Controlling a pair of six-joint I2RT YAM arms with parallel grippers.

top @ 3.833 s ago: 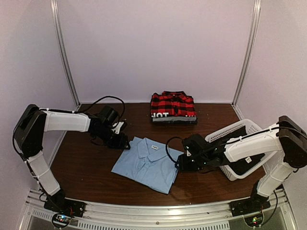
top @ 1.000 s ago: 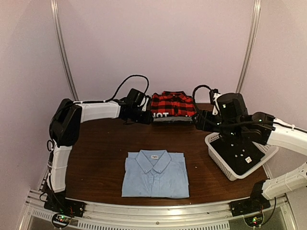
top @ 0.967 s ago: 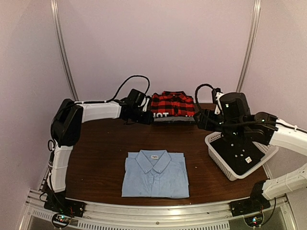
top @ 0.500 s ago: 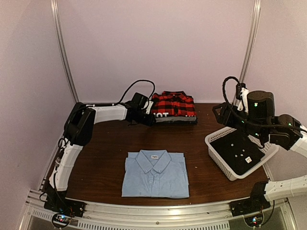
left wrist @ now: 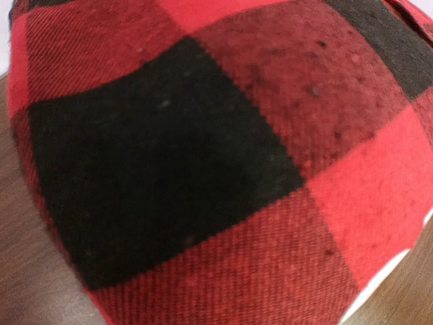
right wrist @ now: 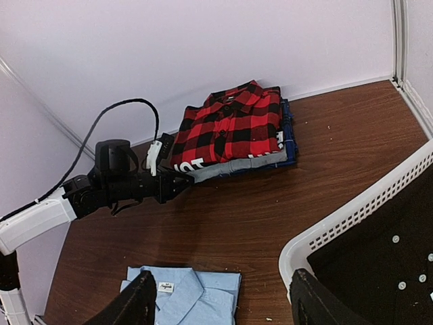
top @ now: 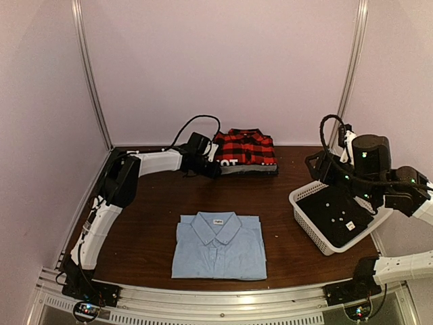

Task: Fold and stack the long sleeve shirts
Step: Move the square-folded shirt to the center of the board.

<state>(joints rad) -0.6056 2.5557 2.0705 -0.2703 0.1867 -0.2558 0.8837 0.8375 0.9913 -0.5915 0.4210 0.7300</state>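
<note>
A red-and-black plaid shirt (top: pixel 243 147) (right wrist: pixel 233 125) lies folded on top of a stack at the back of the table. Its cloth (left wrist: pixel 203 156) fills the left wrist view and hides the fingers there. My left gripper (top: pixel 214 169) (right wrist: pixel 183 183) reaches to the stack's left edge, its tips against the lower layers; whether they are open or shut does not show. A light blue shirt (top: pixel 220 245) (right wrist: pixel 184 294) lies folded, collar up, at the front centre. My right gripper (top: pixel 316 165) (right wrist: pixel 223 288) hangs open and empty, high over the basket's left side.
A white mesh basket (top: pixel 302 200) (right wrist: pixel 352 217) at the right holds a dark buttoned garment (top: pixel 336 217) (right wrist: pixel 389 264). Under the plaid shirt lie a grey garment with white letters (top: pixel 233 163) and a blue one. Metal posts stand at the back corners.
My right arm has lifted and swung right, from the light blue shirt's right side to above the basket. My left gripper has moved from the light blue shirt to the stack's left edge.
</note>
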